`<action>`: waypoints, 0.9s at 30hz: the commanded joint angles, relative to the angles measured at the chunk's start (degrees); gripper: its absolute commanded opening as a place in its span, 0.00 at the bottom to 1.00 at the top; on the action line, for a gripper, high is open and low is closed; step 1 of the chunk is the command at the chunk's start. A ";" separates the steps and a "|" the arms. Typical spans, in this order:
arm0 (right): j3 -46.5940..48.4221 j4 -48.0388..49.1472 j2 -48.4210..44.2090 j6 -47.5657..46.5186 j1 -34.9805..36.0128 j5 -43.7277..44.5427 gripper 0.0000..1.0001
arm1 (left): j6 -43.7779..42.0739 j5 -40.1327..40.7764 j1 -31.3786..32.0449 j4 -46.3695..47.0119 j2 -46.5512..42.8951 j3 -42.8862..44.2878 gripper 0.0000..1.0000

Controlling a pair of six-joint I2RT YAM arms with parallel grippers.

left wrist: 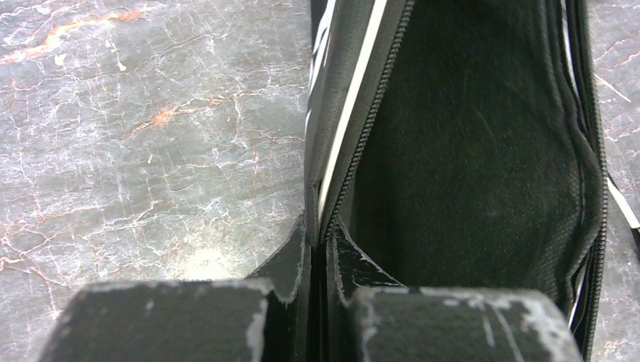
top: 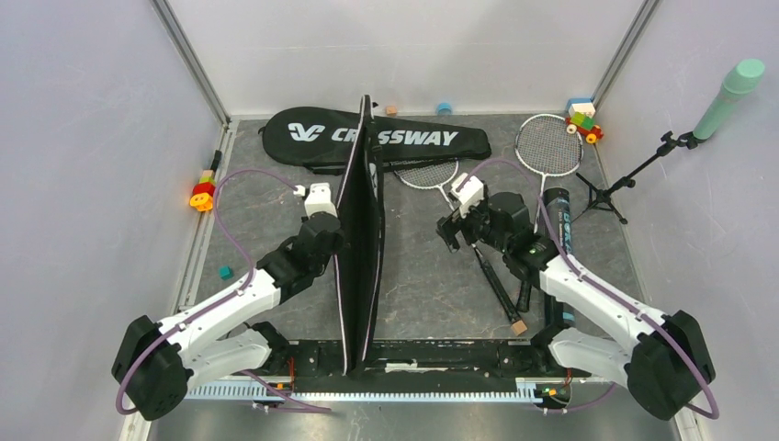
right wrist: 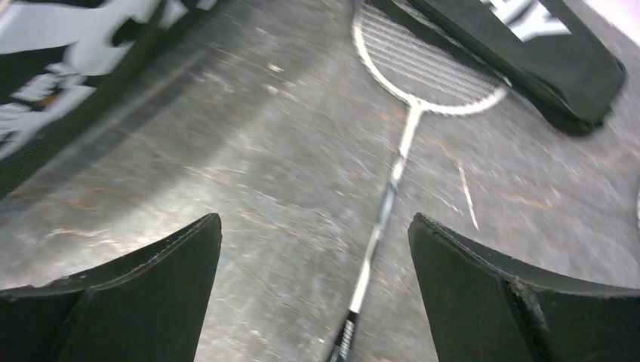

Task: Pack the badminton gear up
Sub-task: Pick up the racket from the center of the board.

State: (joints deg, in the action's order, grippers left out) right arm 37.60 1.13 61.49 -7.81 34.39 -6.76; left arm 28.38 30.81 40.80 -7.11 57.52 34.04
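A black racket bag [top: 360, 248] stands on edge down the middle of the table. My left gripper [top: 341, 227] is shut on its zippered rim [left wrist: 355, 158], and the dark inside [left wrist: 468, 151] gapes to the right of my fingers [left wrist: 290, 260]. A second bag lettered CROSSWAY [top: 377, 138] lies flat at the back. One racket [top: 428, 173] lies beside it, handle towards me. My right gripper [top: 452, 233] hovers open above its thin shaft [right wrist: 392, 185], holding nothing. Another racket [top: 548, 144] and a long black tube [top: 558, 225] lie to the right.
A mint-green microphone [top: 728, 96] on a black stand [top: 614, 188] sits at the right. Toy blocks lie at the back right [top: 583, 118], the left edge [top: 202, 191] and near my left arm [top: 224, 272]. Grey walls close the table on three sides.
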 commanded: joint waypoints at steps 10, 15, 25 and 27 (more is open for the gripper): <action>13.89 -7.04 28.25 -0.34 -8.04 13.95 0.91 | -1.58 1.84 -0.19 -5.63 5.58 10.03 0.02; 19.70 -6.93 37.38 1.45 -8.27 11.27 0.73 | -1.11 2.41 -0.19 -6.08 6.37 10.51 0.02; 20.17 -7.02 44.30 7.34 -10.38 6.15 0.55 | 0.51 4.97 -0.19 -7.74 5.85 11.05 0.02; 20.05 -7.97 44.86 7.72 -10.79 4.65 0.51 | -0.02 6.08 -0.19 -7.57 5.85 11.05 0.02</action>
State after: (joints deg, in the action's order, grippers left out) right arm 57.47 -3.84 103.35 -2.55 24.69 0.45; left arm 27.53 32.58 40.80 -15.44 63.92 42.44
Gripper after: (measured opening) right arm 0.535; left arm 0.074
